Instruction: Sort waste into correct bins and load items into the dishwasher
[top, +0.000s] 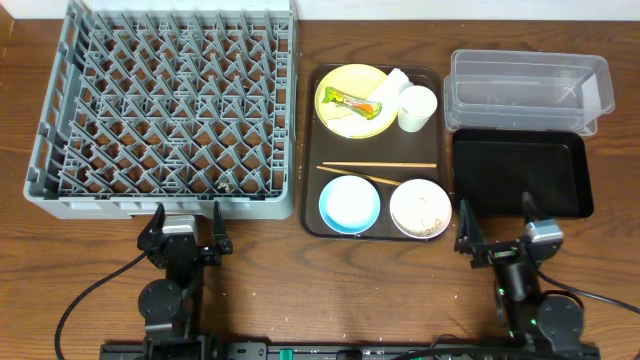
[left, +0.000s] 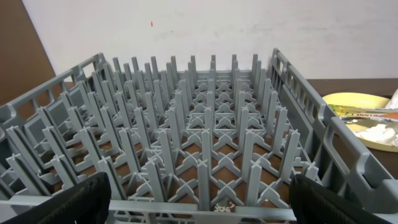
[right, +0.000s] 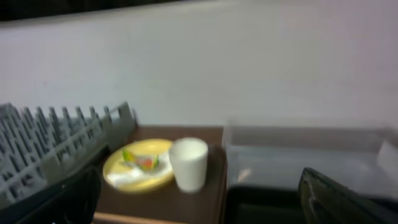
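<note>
The grey dishwasher rack (top: 150, 205) fills the left of the table. My left gripper (top: 186, 212) stands open just before its front wall (left: 186, 208), holding nothing. On the brown tray (top: 380, 150) sit a yellow plate (top: 340, 120) with a green-yellow wrapper (top: 352, 102) and white napkins (top: 398, 83), a white cup (top: 417, 107), chopsticks (top: 378, 166), a light blue bowl (top: 349, 203) and a white bowl (top: 420, 208) of scraps. The clear tub (top: 525, 92) and black tray (top: 520, 172) lie at the right. My right gripper (top: 495, 208) is open and holds nothing, near the black tray's front edge.
Both arm bases stand at the table's near edge, with cables trailing beside them. Bare wooden table shows in front of the rack and the brown tray. In the right wrist view the cup (right: 188, 163) stands ahead, with the tub (right: 305, 155) to its right.
</note>
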